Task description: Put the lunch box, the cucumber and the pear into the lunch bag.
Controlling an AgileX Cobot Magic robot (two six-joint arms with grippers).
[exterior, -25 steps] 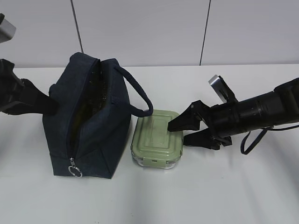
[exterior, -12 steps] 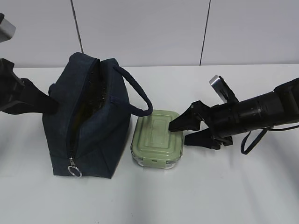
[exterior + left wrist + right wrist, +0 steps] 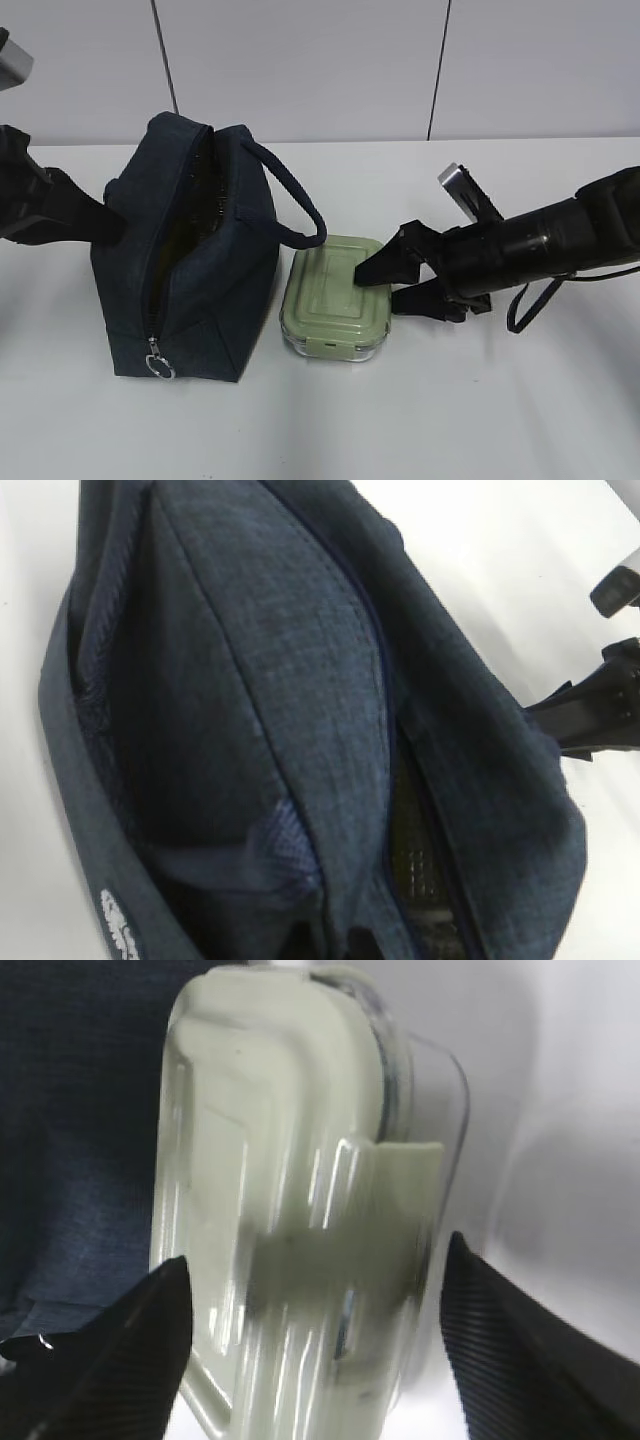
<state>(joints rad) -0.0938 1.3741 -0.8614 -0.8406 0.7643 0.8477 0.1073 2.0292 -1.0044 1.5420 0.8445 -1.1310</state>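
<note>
The navy lunch bag [image 3: 195, 260] stands at the left with its top zipper open; it fills the left wrist view [image 3: 260, 680]. My left gripper [image 3: 100, 218] presses into the bag's left side, where the fabric bunches; its fingers are hidden. The sage-lidded lunch box [image 3: 333, 295] lies on the table right of the bag. My right gripper [image 3: 390, 284] is open, one finger over the lid and one beside the box's right end. In the right wrist view the box [image 3: 290, 1190] sits between the spread fingers [image 3: 130, 1355] of the right gripper [image 3: 310, 1345]. The cucumber and the pear are out of view.
The bag's padded handle [image 3: 295, 205] loops over toward the lunch box. The zipper's ring pull [image 3: 160, 367] hangs at the bag's front corner. White table [image 3: 480, 400] stretches in front and to the right; a wall stands behind.
My right gripper has slid a little to the left, so its fingers reach further around the lunch box's end. The bag and the left arm have not moved.
</note>
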